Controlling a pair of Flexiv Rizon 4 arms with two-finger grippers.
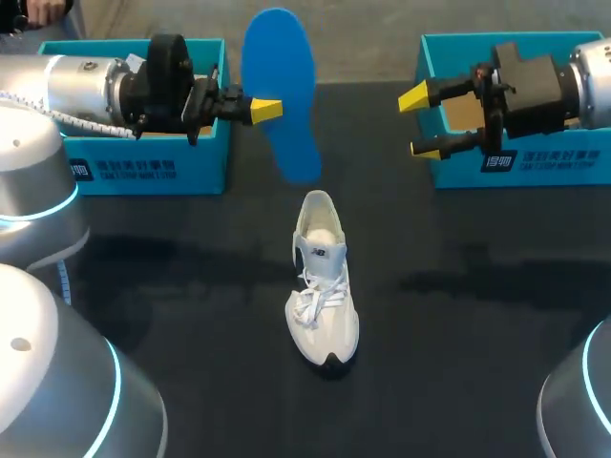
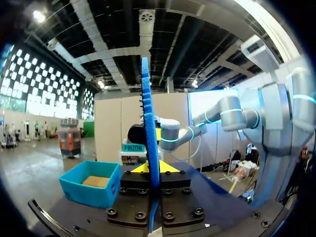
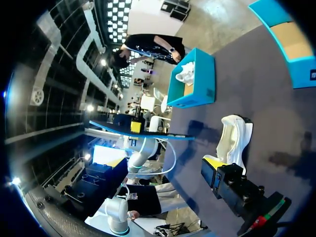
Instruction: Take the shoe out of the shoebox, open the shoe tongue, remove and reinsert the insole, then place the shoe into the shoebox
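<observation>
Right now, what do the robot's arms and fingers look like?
The left arm and right arm are round silver tubes with glowing blue rings. A white coiled cable runs along the left one. The left gripper and right gripper are black blocks whose fingers end in yellow wedges.

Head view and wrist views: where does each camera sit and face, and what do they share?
Head view: above and behind, looking down on the table; both arms enter, left claw shut on the blue insole, right claw open.
Left wrist view: from that wrist, along its claw, across the table toward the right arm.
Right wrist view: from that wrist, past one yellow tip at the white shoe.
Shared: the insole shows in all three.
</observation>
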